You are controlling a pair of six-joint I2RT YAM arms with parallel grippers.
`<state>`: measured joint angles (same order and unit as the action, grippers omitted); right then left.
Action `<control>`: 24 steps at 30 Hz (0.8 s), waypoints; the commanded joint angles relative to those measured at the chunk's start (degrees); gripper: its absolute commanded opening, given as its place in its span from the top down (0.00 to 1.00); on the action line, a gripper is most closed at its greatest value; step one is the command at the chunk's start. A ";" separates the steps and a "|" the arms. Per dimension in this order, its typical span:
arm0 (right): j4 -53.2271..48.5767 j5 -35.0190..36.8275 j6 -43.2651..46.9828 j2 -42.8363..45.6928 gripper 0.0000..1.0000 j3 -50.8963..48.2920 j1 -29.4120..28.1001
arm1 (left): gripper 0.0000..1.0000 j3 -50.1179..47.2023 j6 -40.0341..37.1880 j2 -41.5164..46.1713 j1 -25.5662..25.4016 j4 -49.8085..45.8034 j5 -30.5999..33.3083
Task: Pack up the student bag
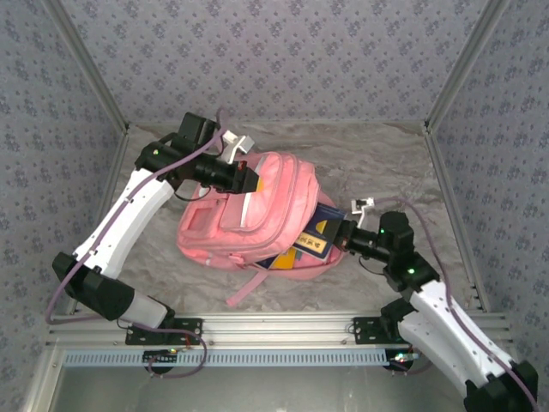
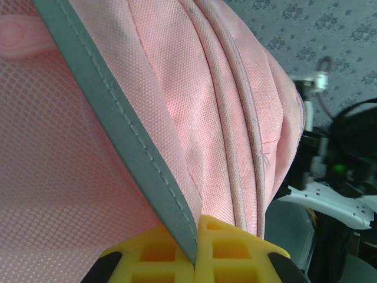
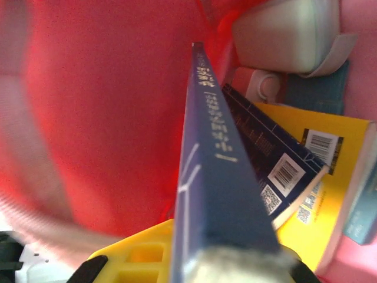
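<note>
The pink student bag [image 1: 244, 215] lies on the table's middle with its opening toward the right. My left gripper [image 1: 249, 178] is shut on the bag's front face; its yellow fingers [image 2: 235, 247] pinch the grey reflective strip [image 2: 129, 135] and the pink fabric [image 2: 235, 106] beside it. My right gripper [image 1: 345, 233] is at the bag's mouth, shut on a dark blue book [image 1: 324, 228]. That blue book [image 3: 215, 165] stands spine-up between the jaws, partly inside the bag's red-lit interior [image 3: 106, 106]. One yellow finger [image 3: 135, 256] shows left of the book; the other is hidden.
Inside the bag lie a dark book with barcodes [image 3: 268, 156], a yellow book [image 3: 333, 177] and a grey rounded thing [image 3: 283, 35]. A pink strap [image 1: 249, 287] trails toward the near edge. Patterned walls enclose the table. The right arm [image 2: 330, 200] stands to the right of the bag.
</note>
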<state>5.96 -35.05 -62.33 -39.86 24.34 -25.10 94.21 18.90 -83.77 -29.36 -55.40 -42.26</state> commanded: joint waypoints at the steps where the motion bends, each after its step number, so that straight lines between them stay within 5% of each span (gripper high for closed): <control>1: 25.04 -4.78 -9.28 -6.50 1.00 -1.71 -0.17 | 1.00 3.09 -0.72 3.29 0.37 9.43 -9.98; 11: 21.51 11.56 -0.64 -23.25 1.00 3.06 -9.70 | 1.00 1.26 -0.07 3.94 0.60 11.76 -11.35; 18: 25.41 20.71 -2.51 -37.85 1.00 9.34 -15.61 | 1.00 0.97 1.34 3.81 0.62 13.70 -12.20; 24: 28.60 23.65 -5.91 -51.13 0.67 17.84 -20.35 | 1.00 0.33 1.76 3.95 0.58 14.48 -12.45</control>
<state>31.90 -15.18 -66.78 -87.68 39.42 -43.92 92.60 20.64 -83.77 -28.86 -50.63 -46.17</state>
